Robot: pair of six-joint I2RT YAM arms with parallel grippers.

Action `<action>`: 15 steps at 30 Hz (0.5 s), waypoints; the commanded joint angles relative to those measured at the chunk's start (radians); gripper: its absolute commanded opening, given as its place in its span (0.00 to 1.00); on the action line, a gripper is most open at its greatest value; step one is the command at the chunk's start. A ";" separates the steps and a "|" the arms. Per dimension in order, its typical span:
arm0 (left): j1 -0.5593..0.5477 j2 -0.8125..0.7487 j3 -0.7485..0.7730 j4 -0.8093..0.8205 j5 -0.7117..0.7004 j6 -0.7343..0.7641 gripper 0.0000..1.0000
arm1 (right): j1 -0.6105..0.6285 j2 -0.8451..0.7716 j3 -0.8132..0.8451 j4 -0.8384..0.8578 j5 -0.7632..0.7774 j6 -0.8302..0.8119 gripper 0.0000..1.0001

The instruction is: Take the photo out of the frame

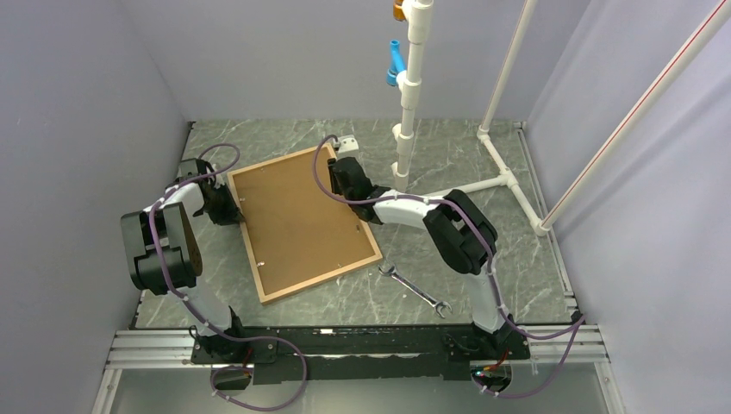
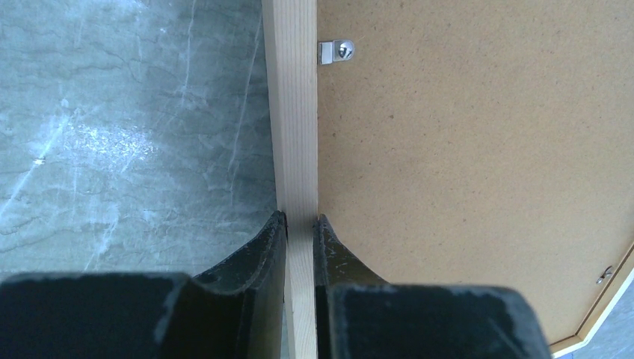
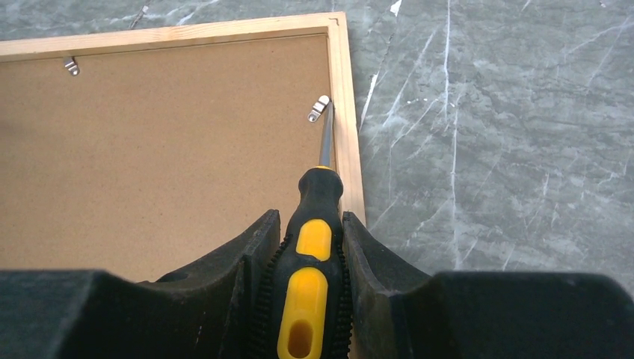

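Left jaws nearly closed, pinching the frame [image 2: 293, 112] on its left wooden rail: one finger [image 2: 258, 258] on the outer side, the other on the backing-board side. Right jaws partly open but clamped round the black-and-yellow handle of a screwdriver [image 3: 314, 247]. Its shaft points away from the wrist, tip at a small metal clip [image 3: 320, 108] just inside the frame's right rail, near the far-right corner. Frame lies flat, back up, skewed on the green marbled surface [image 1: 448, 147] between the two arms. Brown backing board [image 1: 297, 220] fills it, and another clip [image 2: 336, 51] sits against the left rail. Photo not visible, since the board covers that side. Wrench [image 1: 415, 289] lies on the surface near the frame's near-right corner, not touching it.
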 commanded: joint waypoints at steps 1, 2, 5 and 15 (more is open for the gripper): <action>-0.002 0.008 0.035 0.013 0.039 0.028 0.00 | -0.009 0.023 0.039 0.084 -0.077 -0.007 0.00; -0.001 0.008 0.034 0.013 0.039 0.028 0.00 | -0.009 0.025 0.040 0.086 -0.089 -0.010 0.00; -0.001 0.008 0.035 0.013 0.042 0.026 0.00 | -0.009 0.017 0.028 0.115 -0.143 -0.022 0.00; 0.000 0.012 0.040 0.007 0.037 0.020 0.00 | -0.003 -0.081 0.069 0.051 -0.084 -0.068 0.00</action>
